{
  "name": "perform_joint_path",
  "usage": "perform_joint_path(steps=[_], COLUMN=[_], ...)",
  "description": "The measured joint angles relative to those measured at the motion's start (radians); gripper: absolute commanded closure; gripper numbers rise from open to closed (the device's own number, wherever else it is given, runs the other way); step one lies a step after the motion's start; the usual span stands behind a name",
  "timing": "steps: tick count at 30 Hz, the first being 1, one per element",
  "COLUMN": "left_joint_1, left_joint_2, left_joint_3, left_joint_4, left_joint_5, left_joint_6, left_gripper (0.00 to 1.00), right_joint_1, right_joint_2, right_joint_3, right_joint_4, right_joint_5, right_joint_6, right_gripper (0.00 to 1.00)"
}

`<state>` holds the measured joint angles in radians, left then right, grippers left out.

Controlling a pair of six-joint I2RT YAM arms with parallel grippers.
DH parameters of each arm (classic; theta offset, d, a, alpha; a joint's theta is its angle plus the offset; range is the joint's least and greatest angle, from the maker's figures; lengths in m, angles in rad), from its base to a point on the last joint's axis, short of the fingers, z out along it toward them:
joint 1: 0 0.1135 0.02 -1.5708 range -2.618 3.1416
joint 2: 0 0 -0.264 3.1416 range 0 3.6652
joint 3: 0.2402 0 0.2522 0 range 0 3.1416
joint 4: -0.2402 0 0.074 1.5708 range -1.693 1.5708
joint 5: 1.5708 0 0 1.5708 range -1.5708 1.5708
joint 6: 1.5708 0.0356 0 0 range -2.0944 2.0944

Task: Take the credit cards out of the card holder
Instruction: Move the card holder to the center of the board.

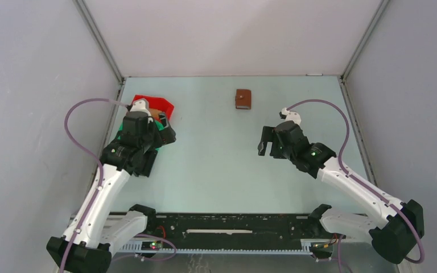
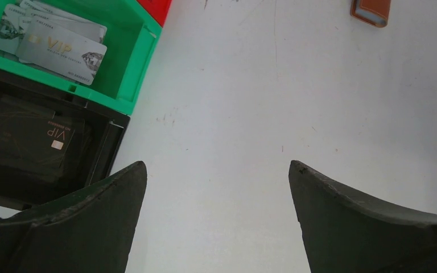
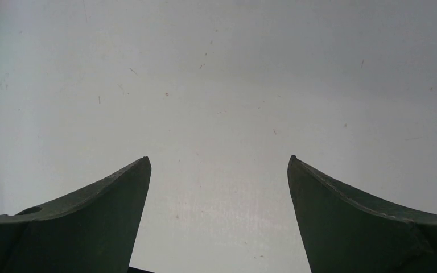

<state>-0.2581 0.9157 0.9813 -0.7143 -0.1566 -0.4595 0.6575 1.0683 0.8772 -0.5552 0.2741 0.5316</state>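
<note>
The card holder (image 1: 243, 99) is a small brown leather wallet lying shut on the table at the far middle. It also shows at the top right of the left wrist view (image 2: 371, 10). No cards show in it. My left gripper (image 1: 165, 135) is open and empty over the bins at the left (image 2: 217, 165). Silver-grey VIP credit cards (image 2: 62, 48) lie in a green bin (image 2: 139, 60). Dark credit cards (image 2: 28, 142) lie in a black bin (image 2: 105, 151). My right gripper (image 1: 266, 147) is open and empty above bare table, near-right of the wallet (image 3: 219, 159).
A red bin (image 1: 158, 105) stands behind the green one at the far left; its corner shows in the left wrist view (image 2: 155, 8). Grey walls close in the table on the left, right and back.
</note>
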Motion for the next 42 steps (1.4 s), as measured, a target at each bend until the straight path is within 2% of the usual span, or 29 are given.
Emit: perform_joint_path(steps=[13, 17, 26, 35, 42], left_joint_1=[0.0, -0.004, -0.043, -0.05, -0.056], left_joint_2=[-0.005, -0.02, -0.046, -0.092, -0.112], left_joint_3=[-0.001, -0.021, -0.046, -0.07, -0.087], left_joint_4=[0.026, 0.038, 0.019, 0.015, 0.01], left_joint_5=[0.075, 0.115, 0.171, 0.187, 0.19], left_joint_6=[0.021, 0.022, 0.023, 0.014, 0.014], left_gripper=[0.0, 0.0, 0.0, 0.0, 0.0], right_joint_1=[-0.005, -0.044, -0.228, -0.286, -0.32], right_joint_2=[0.006, 0.09, 0.513, 1.03, 1.24], right_joint_3=[0.0, 0.059, 0.506, 1.034, 1.204], right_joint_4=[0.023, 0.012, -0.004, -0.062, -0.087], right_joint_5=[-0.021, -0.027, -0.114, -0.21, -0.296], right_joint_6=[-0.002, -0.002, -0.006, 0.0, 0.051], right_gripper=[0.0, 0.01, 0.04, 0.08, 0.13])
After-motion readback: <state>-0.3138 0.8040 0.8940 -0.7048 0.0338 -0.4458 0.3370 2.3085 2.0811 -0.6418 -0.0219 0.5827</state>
